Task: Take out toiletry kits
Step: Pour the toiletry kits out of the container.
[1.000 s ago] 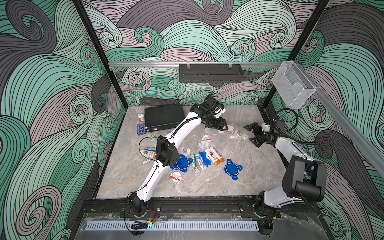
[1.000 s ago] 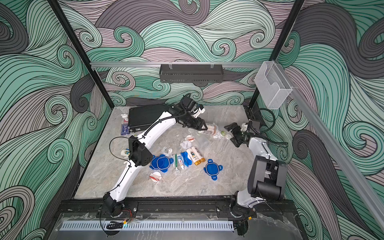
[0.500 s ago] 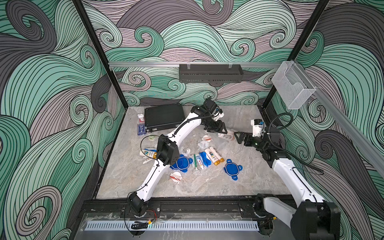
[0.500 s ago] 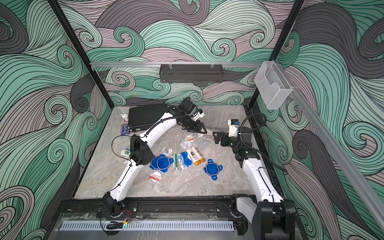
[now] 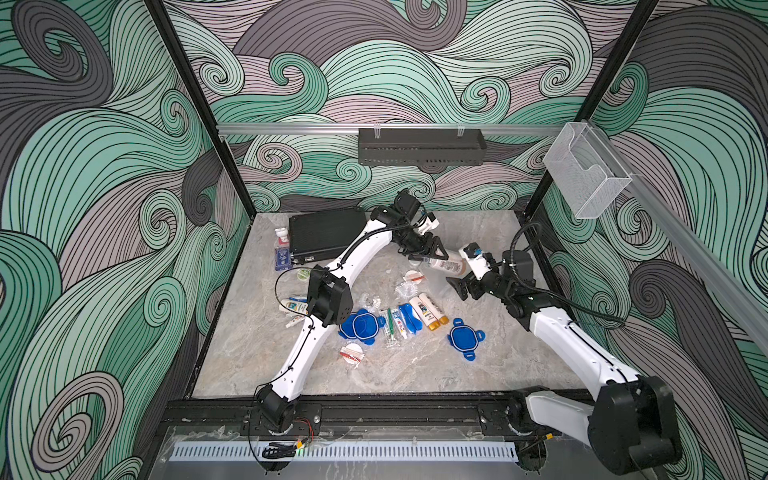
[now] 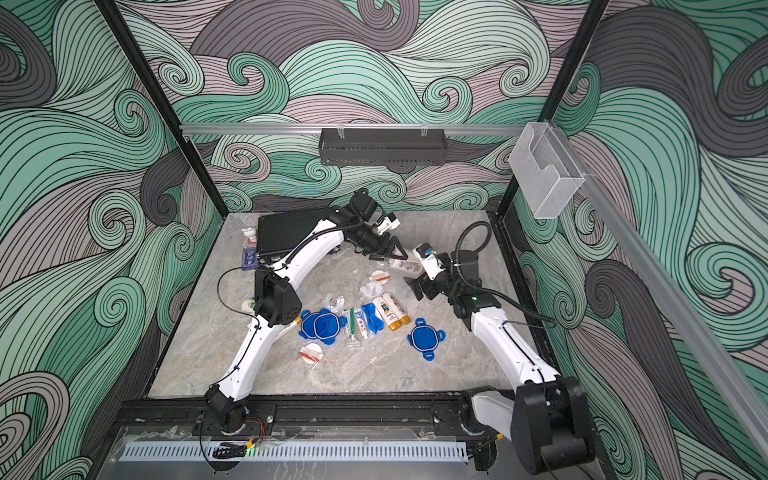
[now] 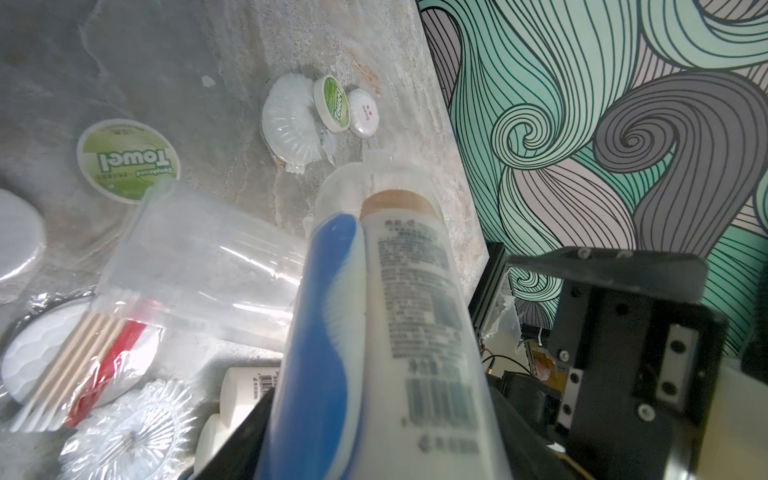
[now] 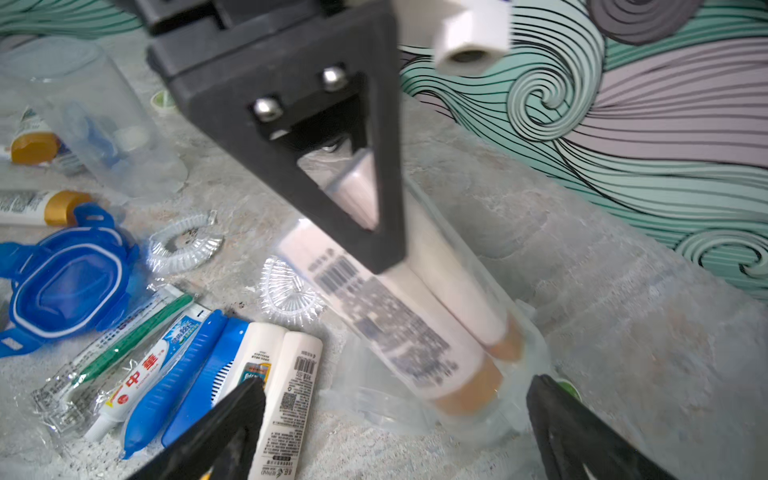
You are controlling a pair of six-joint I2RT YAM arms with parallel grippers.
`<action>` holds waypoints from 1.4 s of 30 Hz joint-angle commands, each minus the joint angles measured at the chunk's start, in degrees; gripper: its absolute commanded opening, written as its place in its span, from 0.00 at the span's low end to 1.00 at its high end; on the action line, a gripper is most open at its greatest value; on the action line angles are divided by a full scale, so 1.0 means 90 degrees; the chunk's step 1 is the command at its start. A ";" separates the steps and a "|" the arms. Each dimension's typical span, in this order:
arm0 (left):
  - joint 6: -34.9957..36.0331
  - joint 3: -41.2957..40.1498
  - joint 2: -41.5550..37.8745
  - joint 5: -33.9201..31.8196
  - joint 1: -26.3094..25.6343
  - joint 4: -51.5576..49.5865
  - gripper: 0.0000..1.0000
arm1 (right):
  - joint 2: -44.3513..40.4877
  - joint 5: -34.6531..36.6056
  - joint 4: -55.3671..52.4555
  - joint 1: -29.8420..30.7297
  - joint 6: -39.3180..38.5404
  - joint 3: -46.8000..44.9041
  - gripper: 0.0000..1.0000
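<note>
My left gripper [image 5: 430,254] grips the kit [image 5: 447,264] by its upper end. The long axis slopes down toward my right gripper [image 5: 461,288], wide open and empty, just before the lower end.

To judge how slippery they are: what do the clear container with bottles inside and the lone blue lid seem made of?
The clear container: probably thin plastic, glossy and see-through; the white bottles show through its wall. The blue lid: likely moulded plastic, smooth, slight sheen, with shaped tabs at its rim.
</note>
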 commanded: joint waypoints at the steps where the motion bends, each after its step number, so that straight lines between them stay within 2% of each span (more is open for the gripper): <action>1: -0.0012 0.0106 -0.0363 0.0564 -0.0046 0.0064 0.29 | 0.0442 0.0251 0.0563 0.0128 -0.0812 0.0241 0.99; 7: -0.0045 0.0023 -0.0454 0.0636 -0.0077 0.0094 0.29 | 0.1032 0.0408 0.0710 0.0381 -0.1296 0.0639 0.99; 9: -0.0099 -0.0035 -0.0456 0.0698 -0.0085 0.0133 0.29 | 0.1087 0.0515 0.1224 0.0471 -0.1444 0.0507 0.97; 13: -0.0173 -0.0090 -0.0434 0.0808 -0.0124 0.0193 0.29 | 0.1240 0.0535 0.1222 0.0548 -0.1863 0.0584 0.93; 17: -0.0153 -0.0092 -0.0479 0.0857 -0.0132 0.0170 0.29 | 0.1362 0.0726 0.1462 0.0549 -0.2047 0.0517 0.85; 21: -0.0210 -0.0110 -0.0528 0.1022 -0.0134 0.0193 0.30 | 0.1383 0.0850 0.1911 0.0558 -0.1961 0.0429 0.70; 23: -0.0192 -0.0184 -0.0574 0.0999 -0.0138 0.0206 0.32 | 0.1368 0.0887 0.1907 0.0553 -0.1930 0.0436 0.65; 27: -0.0181 -0.0315 -0.0684 0.0920 -0.0135 0.0293 0.45 | 0.1349 0.1039 0.2059 0.0502 -0.1735 0.0335 0.63; 31: -0.0277 -0.0323 -0.0920 0.0335 -0.0088 0.0427 0.74 | 0.1222 0.1201 0.2574 0.0153 -0.1017 0.0091 0.58; 32: -0.0346 -0.0379 -0.1024 0.0127 -0.0053 0.0527 0.85 | 0.1198 0.1259 0.2593 0.0037 -0.0849 0.0080 0.57; 34: -0.0493 -0.0666 -0.1324 -0.0208 0.0051 0.0899 0.97 | 0.1142 0.1305 0.2595 -0.0173 -0.0514 0.0081 0.56; 38: -0.0374 -0.1599 -0.2209 -0.0553 0.0128 0.1707 0.99 | 0.1109 0.1288 0.2862 -0.0671 0.0294 -0.0076 0.55; 42: -0.0478 -0.2680 -0.3189 -0.1053 0.0270 0.2313 0.99 | 0.1212 0.1355 0.3058 -0.0891 0.0847 -0.0104 0.52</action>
